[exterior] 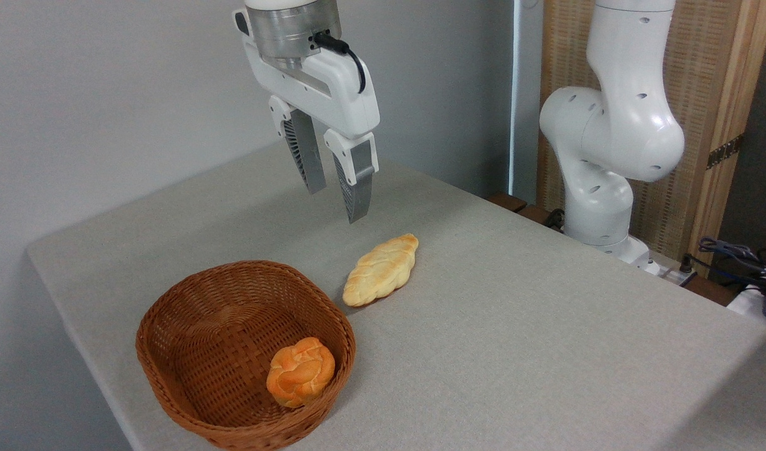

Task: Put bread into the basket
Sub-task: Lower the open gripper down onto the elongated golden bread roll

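Camera view records one gripper (pixel 336 203), one bread (pixel 381 269), one basket (pixel 170 326), one bun (pixel 300 371) and one table (pixel 545 326). No brand, label or legible writing is found on any item. The bread, a pale golden braided loaf, lies on the grey table cloth just beside the basket's upper right rim, outside it, with its long axis running from lower left to upper right. The brown woven basket stands near the table's front left corner; the round orange bun rests inside it against the near right wall. The white arm (pixel 614 131) rises from its base at the right rear of the table and leaves the picture at the top; the wrist re-enters at top centre with a black cable (pixel 351 53) on it. The gripper points downward, tilted slightly, and hangs in the air above and a little left of the bread, clear of it. Its two fingers stand apart with a visible gap and hold nothing.
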Tool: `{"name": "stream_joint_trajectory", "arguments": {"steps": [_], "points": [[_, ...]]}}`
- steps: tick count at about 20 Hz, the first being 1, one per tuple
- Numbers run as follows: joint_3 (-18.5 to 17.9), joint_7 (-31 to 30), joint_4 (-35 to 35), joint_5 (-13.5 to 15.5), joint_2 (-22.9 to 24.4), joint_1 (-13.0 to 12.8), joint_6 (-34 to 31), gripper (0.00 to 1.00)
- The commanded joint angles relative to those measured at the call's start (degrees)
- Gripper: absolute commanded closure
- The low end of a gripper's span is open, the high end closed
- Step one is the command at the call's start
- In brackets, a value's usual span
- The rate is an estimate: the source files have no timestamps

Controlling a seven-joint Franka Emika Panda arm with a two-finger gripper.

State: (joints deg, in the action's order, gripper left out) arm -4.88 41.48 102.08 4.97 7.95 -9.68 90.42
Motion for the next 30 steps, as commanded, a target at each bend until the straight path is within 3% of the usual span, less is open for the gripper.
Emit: {"name": "stream_joint_trajectory", "arguments": {"steps": [1, 11, 17, 20, 23, 27, 30], "points": [[-0.31, -0.52, -0.39, -0.22, -1.17, -0.25, 2.80, 0.00], [-0.22, -0.61, 2.33, -0.22, 0.13, -0.43, 3.88, 0.00], [0.48, -0.61, 14.18, -0.05, 5.05, -0.86, 11.69, 0.00], [0.48, -1.04, 19.55, 0.57, 7.07, -2.00, 12.49, 0.00], [0.40, -1.92, 23.07, 4.69, 7.61, -2.27, 15.03, 0.00], [0.48, -6.75, 25.80, 6.01, 7.08, -2.36, 20.22, 0.00], [0.57, -7.64, 28.52, 6.46, 6.90, -4.03, 22.86, 0.00]]}}
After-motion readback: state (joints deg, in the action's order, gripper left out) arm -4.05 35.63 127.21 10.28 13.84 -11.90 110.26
